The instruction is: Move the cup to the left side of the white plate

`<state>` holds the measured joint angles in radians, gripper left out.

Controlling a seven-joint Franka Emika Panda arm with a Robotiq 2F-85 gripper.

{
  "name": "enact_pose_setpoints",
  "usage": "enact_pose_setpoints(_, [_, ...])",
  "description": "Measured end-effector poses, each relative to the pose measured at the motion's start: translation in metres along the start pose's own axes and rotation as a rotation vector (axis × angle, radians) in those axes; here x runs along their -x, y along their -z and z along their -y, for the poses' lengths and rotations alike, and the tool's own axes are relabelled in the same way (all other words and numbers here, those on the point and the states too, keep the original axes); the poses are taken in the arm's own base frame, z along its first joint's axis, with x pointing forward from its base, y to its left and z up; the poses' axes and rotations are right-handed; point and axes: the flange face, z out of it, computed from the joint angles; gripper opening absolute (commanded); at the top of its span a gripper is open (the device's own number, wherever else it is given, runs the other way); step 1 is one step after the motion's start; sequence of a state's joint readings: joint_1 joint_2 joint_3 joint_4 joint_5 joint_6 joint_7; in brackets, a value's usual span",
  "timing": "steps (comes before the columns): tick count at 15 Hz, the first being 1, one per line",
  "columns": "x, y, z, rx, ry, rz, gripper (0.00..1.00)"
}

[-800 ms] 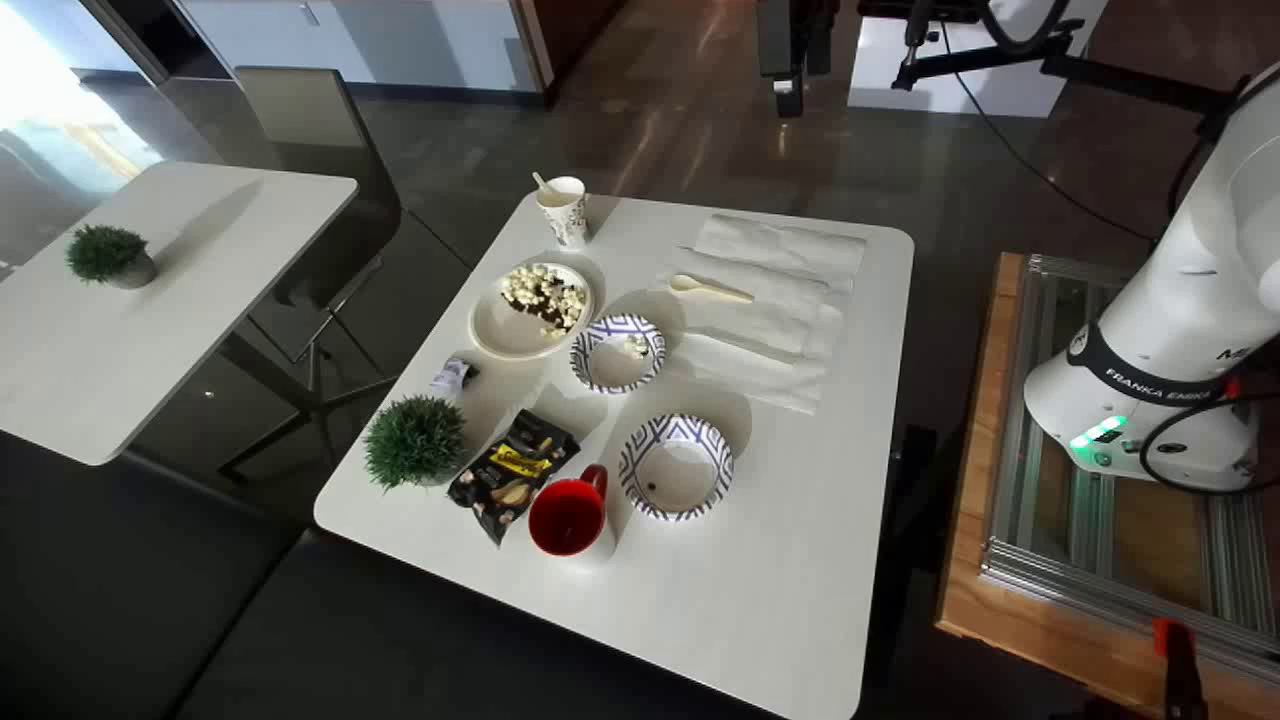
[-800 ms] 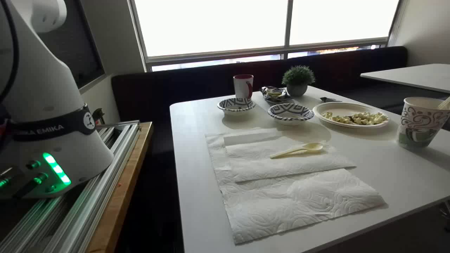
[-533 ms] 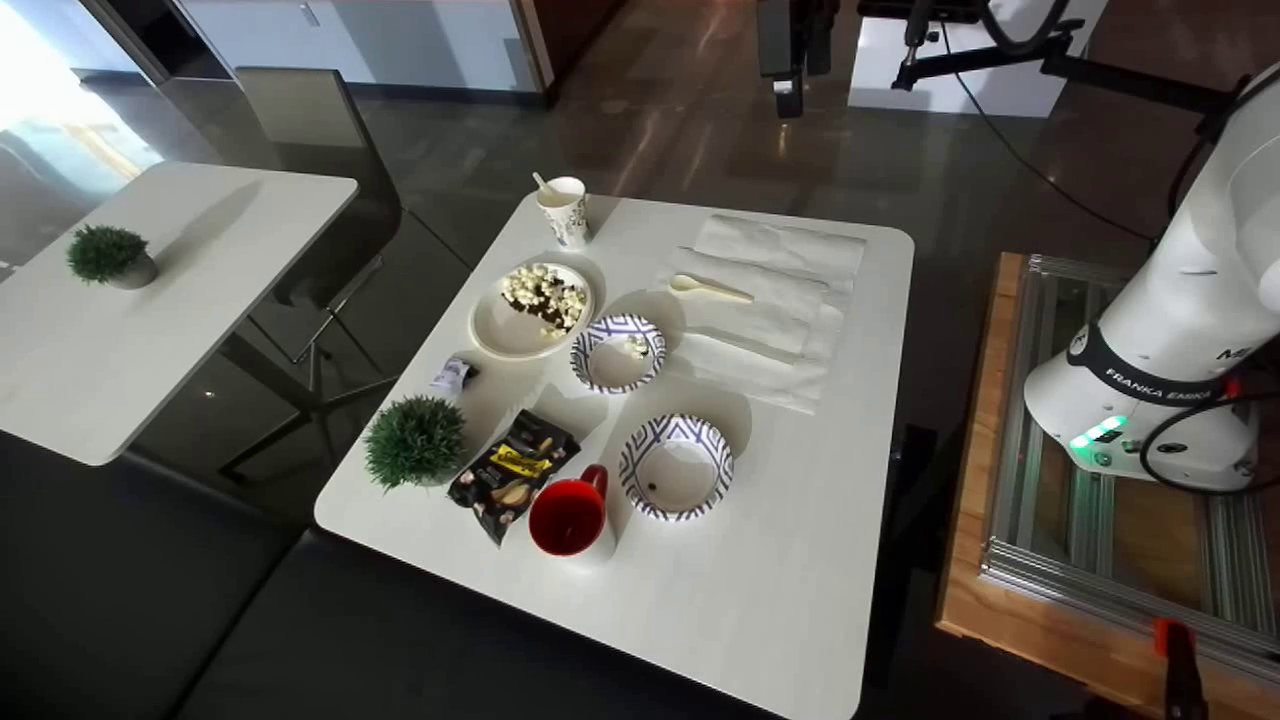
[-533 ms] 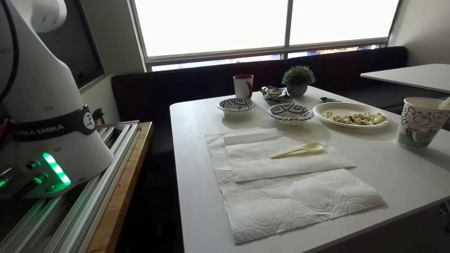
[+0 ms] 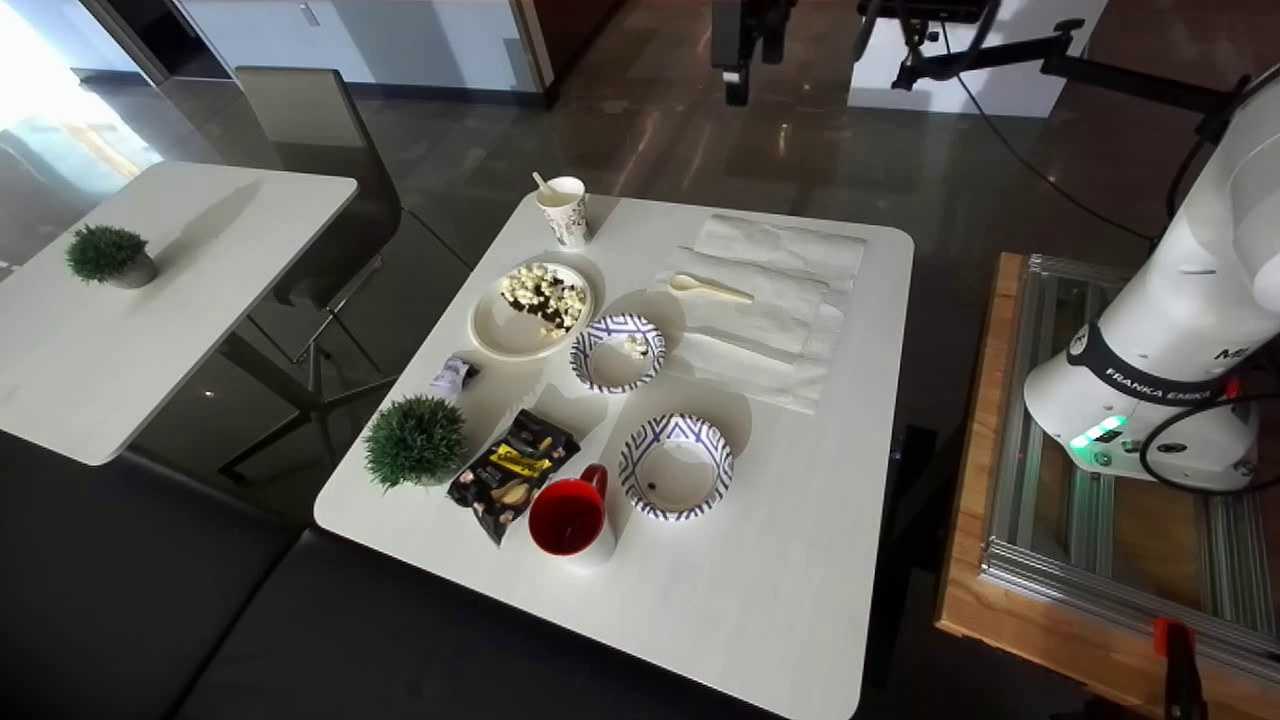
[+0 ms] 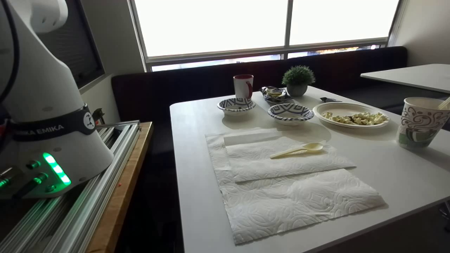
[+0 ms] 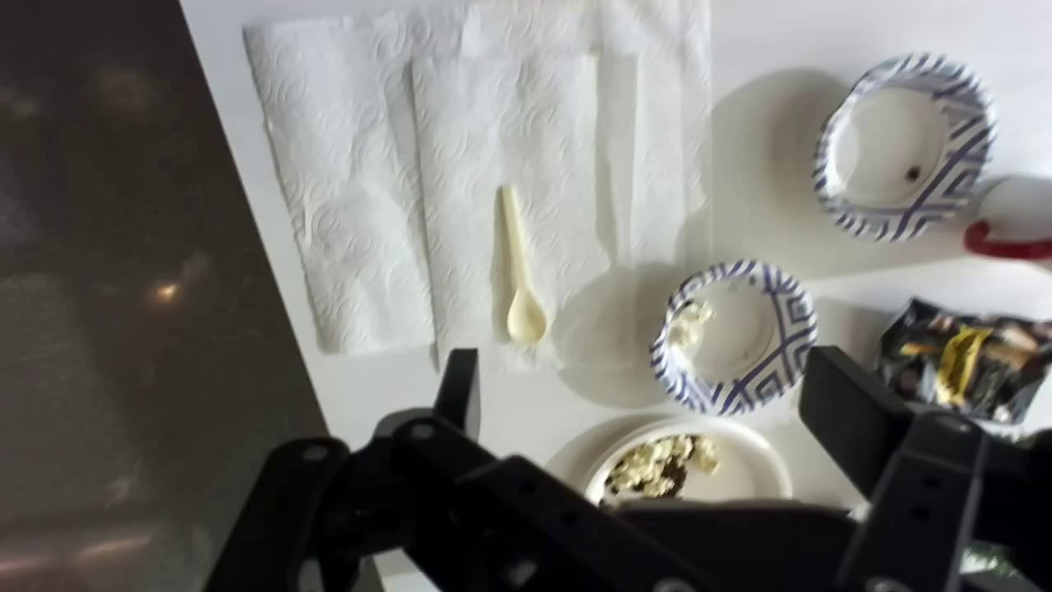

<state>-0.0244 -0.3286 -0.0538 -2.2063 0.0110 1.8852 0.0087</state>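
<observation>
Bright window behind a dark bench; white desk with rounded corners in front.

Paper cup, scroll-printed, stands upright near one corner of the desk, a pale stick protruding from its mouth. White plate lies near the cup, apart from it; popcorn and dark brown bits cover part of the plate.

Patterned bowl, blue and white, sits just beside the plate; whether the rims touch cannot be told. It holds a few popcorn pieces. Second bowl, same print, holds one small dark speck. White mug, red inside and red-handled, stands just beside the second bowl. Black snack bag with a yellow label lies between the mug and a potted plant. Small crumpled packet, kind unclear, lies near the plant, toward the plate. Overlapping paper towels lie flat on the desk; cream spoon rests on them.

Wrist view: jaws are spread wide apart, the bowl with popcorn and part of the plate showing between them. Panda arm base, green status lights lit, is mounted beside the desk on a wood-and-metal stand.
</observation>
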Motion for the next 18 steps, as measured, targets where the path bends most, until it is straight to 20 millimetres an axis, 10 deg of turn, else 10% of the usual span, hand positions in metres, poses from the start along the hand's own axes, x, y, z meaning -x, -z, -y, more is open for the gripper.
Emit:
enact_pose_setpoints(7, [-0.101,-0.072,-0.054,0.041,-0.017,-0.188,1.00])
enact_pose_setpoints(18, [-0.231,-0.153,-0.016,0.065,0.204,-0.236,1.00])
